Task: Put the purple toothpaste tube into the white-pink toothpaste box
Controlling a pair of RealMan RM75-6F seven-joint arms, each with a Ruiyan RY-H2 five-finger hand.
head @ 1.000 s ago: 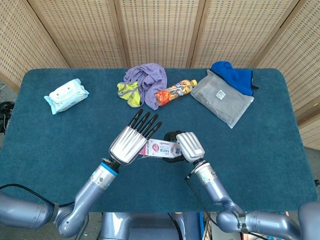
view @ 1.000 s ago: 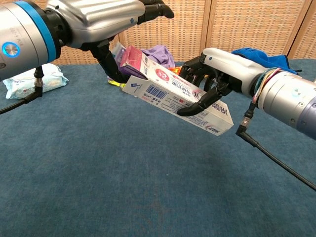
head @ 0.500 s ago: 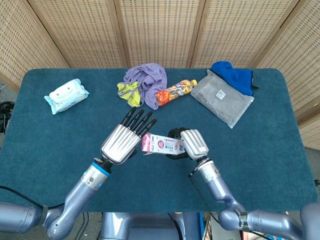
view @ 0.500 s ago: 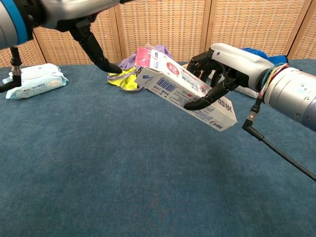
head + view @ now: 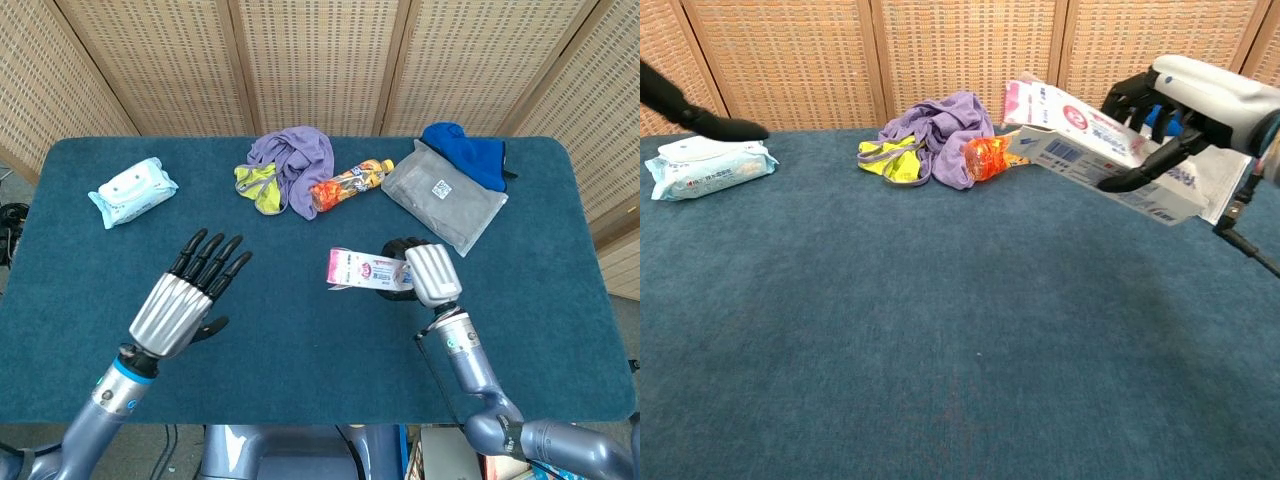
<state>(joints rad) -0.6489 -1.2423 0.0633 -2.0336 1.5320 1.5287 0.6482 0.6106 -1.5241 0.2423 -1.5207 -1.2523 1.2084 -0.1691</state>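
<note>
Woven cane panels stand behind the table [image 5: 90, 300], which is covered with dark teal cloth.

My right hand [image 5: 420, 275] grips the white-pink toothpaste box [image 5: 362, 271] and holds it in the air, above the table and a little right of the middle. My fingers [image 5: 1140, 170] curl around the right part of the box, with one dark finger under it, as the chest view shows. The box is tilted, its left end higher, and that end seems to be open with a flap; the purple toothpaste tube I cannot see in either view, so I cannot tell where it is.

My left hand [image 5: 185, 298] holds nothing. It is wide open, the fingers spread and pointing away from me, and it hangs over the left part of the table, well apart from the box. In the chest view only a dark fingertip of it shows at the left edge.

At the far side of the table lie a pack of wet wipes [image 5: 132, 190] on the left, a purple cloth [image 5: 295, 157] with a yellow-green cloth [image 5: 257, 186] beside it, an orange bottle [image 5: 350, 183] lying on its side, and a grey packet [image 5: 444, 198] with a blue cloth [image 5: 465, 150] partly under it.
</note>
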